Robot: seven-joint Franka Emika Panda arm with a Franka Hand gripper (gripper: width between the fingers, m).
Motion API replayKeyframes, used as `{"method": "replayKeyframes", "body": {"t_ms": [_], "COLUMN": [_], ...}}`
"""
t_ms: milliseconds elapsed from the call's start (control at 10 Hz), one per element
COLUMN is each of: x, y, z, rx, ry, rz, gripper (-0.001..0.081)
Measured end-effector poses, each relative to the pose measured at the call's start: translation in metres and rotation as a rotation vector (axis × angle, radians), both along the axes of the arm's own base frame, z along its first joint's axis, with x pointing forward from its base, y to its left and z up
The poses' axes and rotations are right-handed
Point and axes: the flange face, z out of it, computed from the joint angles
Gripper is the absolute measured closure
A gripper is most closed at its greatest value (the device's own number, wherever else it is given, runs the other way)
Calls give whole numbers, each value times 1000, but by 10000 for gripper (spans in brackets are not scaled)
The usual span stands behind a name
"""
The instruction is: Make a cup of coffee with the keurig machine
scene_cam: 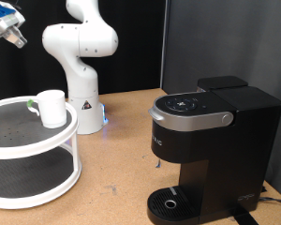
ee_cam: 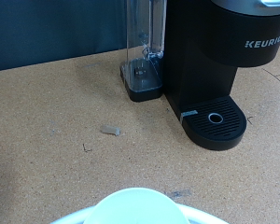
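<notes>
Gripper (scene_cam: pixel 9 30) high at far left above cup (scene_cam: pixel 52 107) on white rack (scene_cam: pixel 28 150), keurig (scene_cam: pixel 211 145) right on table (scene_cam: pixel 122 159), jaws' state unclear.

"KEURIG" in white on black front of the keurig machine (ee_cam: pixel 215 56), wrist view

I count 1 keurig machine (scene_cam: pixel 208 141) at right w/ 1 drip tray (ee_cam: pixel 215 123), 1 cup (scene_cam: pixel 52 108) on 1 two-tier rack (scene_cam: pixel 33 155) at left, 1 arm base (scene_cam: pixel 80 56) far back
</notes>
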Motion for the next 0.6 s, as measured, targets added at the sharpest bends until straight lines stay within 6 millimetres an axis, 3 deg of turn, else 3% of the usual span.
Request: {"method": "replayKeyframes", "body": {"t_ms": [600], "x": [2], "y": [4], "z": [-16], "rx": [-7], "ry": [8], "rz": [-12], "gripper": [805]}}
